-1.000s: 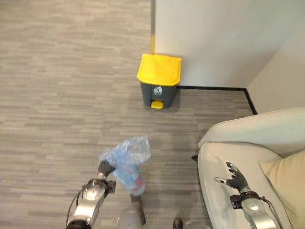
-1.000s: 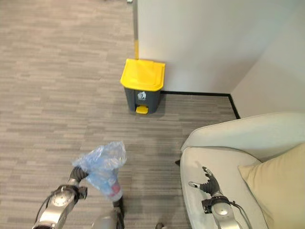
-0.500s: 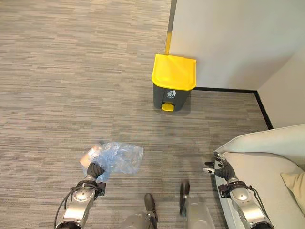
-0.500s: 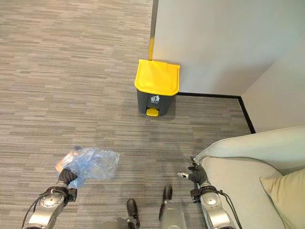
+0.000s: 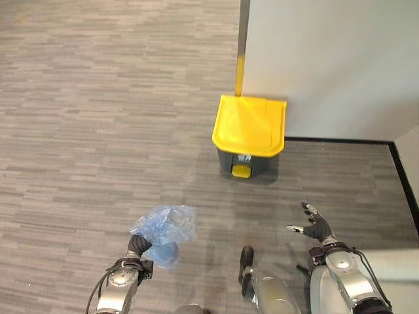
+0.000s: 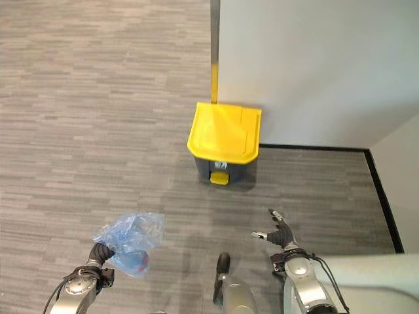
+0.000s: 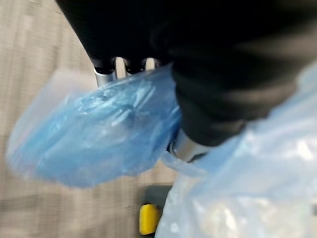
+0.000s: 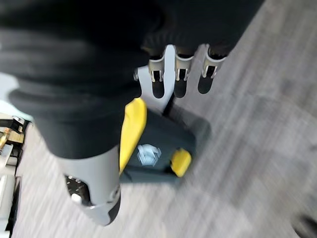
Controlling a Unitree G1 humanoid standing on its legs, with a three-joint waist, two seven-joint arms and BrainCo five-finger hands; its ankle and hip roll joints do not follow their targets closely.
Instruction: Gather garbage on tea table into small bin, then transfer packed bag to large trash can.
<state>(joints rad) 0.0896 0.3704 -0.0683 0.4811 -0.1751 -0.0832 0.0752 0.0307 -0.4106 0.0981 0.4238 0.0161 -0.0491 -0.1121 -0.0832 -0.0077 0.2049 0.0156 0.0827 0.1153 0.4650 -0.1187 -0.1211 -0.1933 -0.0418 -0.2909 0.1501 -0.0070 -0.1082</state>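
Left hand clenched round neck of blue bag, bag bunched just above it; right hand fingers spread, empty; yellow-lidded bin well ahead of both

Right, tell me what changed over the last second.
The view has swung towards the grey pedal bin with the yellow lid, which now sits nearer and more central; the pale sofa has slid almost out of view, so the camera moved. The left hand stays clenched on the crumpled blue plastic bag, and the right hand stays open and empty.
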